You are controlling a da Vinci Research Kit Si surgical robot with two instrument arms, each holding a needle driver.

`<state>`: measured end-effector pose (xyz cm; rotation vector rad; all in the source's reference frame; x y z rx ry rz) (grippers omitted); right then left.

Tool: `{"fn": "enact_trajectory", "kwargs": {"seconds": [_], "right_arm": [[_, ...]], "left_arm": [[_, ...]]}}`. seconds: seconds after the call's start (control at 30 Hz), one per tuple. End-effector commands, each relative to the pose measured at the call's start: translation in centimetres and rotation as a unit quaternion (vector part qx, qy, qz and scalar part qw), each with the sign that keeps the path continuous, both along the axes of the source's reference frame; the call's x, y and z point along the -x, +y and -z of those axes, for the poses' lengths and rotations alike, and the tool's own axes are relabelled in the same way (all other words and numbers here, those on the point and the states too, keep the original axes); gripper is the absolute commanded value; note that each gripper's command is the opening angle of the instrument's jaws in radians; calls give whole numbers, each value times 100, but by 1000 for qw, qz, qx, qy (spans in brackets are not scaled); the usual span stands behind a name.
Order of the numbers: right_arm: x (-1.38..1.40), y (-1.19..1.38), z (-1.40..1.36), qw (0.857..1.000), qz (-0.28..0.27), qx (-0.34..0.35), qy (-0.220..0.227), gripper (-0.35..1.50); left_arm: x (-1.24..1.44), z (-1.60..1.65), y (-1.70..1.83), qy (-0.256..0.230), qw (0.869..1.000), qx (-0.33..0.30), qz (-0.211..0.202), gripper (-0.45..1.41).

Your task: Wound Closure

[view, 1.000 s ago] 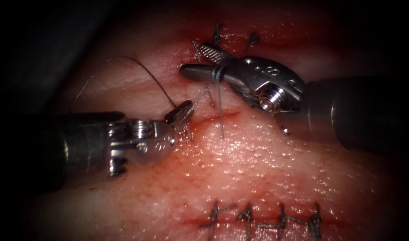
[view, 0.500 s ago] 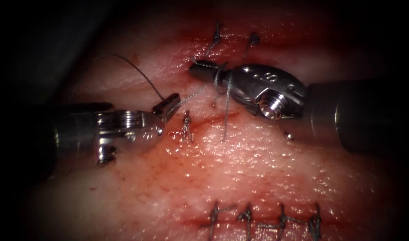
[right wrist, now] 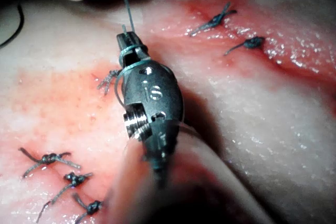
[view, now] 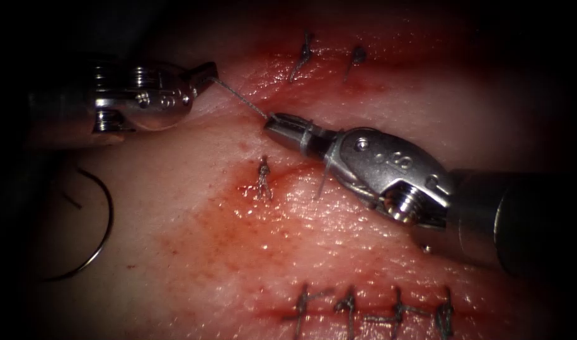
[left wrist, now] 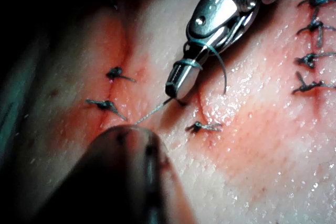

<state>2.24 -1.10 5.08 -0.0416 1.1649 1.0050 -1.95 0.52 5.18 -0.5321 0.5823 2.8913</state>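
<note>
My left tool (view: 206, 69) sits at the upper left, jaws shut on the thread (view: 238, 97). The thread runs taut down to the tip of my right tool (view: 271, 123), whose jaws are shut on it. A loop of thread (view: 307, 133) is wrapped round the right tool's jaws, also seen as the loop (left wrist: 188, 63) and the loop (right wrist: 131, 53). A loose tail (left wrist: 224, 74) hangs off them. Neither tool holds the curved needle (view: 106, 217), which lies free on the tissue at the far left. A knotted stitch (view: 263, 177) sits at the left end of the cut (view: 307, 167).
Two finished stitches (view: 304, 55) stand on a closed cut at the back. A row of several stitches (view: 370, 308) runs along the front cut. Red fluid (view: 251, 195) stains the tissue around the middle cut. The right tool's shaft (view: 515, 220) crosses the right side.
The right tool's jaws have shut on the thread with the loop round them. The left tool has moved up and left, drawing the thread taut. The needle now lies at the far left.
</note>
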Motion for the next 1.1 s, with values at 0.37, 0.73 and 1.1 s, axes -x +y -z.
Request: {"fn": "enact_trajectory", "kwargs": {"seconds": [0.37, 0.73, 1.1], "right_arm": [[28, -61, 7, 1000, -1, 15, -13, -35], [30, -77, 14, 999, 3, 24, -30, -35], [33, -87, 24, 999, 0, 22, -39, -35]], "left_arm": [[14, -6, 61, 1, 1000, 5, 4, -45], [5, -9, 99, -2, 1000, 14, 20, -45], [-9, -23, 135, 0, 999, 21, 35, -45]]}}
